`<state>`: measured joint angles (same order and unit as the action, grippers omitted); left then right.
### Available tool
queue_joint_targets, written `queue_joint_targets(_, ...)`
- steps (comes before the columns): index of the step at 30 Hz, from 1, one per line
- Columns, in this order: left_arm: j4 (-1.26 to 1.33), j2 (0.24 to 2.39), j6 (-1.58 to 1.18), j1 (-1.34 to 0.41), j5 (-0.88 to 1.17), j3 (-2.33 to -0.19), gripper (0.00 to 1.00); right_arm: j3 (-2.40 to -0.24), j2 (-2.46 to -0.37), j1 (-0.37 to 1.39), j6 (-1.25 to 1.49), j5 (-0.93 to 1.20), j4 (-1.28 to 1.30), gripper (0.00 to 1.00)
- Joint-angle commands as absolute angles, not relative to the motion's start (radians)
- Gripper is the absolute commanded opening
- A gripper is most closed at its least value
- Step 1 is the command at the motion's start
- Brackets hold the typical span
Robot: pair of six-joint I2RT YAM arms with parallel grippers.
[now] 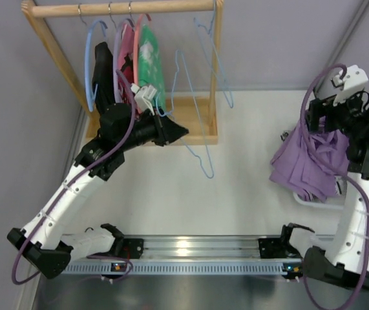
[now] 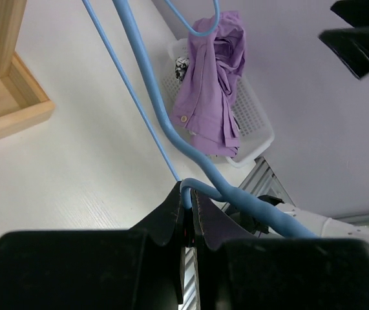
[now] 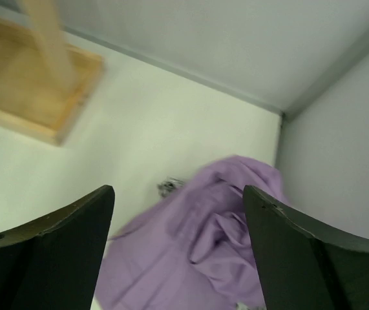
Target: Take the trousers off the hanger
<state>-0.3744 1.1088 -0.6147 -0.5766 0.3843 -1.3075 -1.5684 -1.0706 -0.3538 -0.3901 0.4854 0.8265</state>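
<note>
The lilac trousers [image 1: 307, 161] lie crumpled over a white basket [image 1: 313, 201] at the right, free of any hanger. They also show in the left wrist view [image 2: 213, 90] and the right wrist view [image 3: 216, 252]. The thin light-blue wire hanger [image 1: 207, 173] is bare and held out in front of the rack. My left gripper [image 1: 179, 132] is shut on its wire [image 2: 187, 192]. My right gripper [image 1: 308, 129] is moving fast, high above the trousers, jaws wide open and empty [image 3: 178, 213].
A wooden rack [image 1: 207, 139] stands at the back left. On it hang a black garment [image 1: 103, 64], a pink hanger [image 1: 132, 29], a green printed garment [image 1: 150, 61], a thicker blue hanger [image 1: 88, 58] and another light-blue wire hanger [image 1: 226, 90]. The wall is close behind the basket [image 2: 255, 123].
</note>
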Motion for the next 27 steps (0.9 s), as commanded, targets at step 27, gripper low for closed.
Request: queue_joint_targets(27,-0.371,1.195,-0.703,-0.592,0.345,-1.425,0.0,-1.721,-1.425,0.885,-0.221,0.328,0.723,0.59)
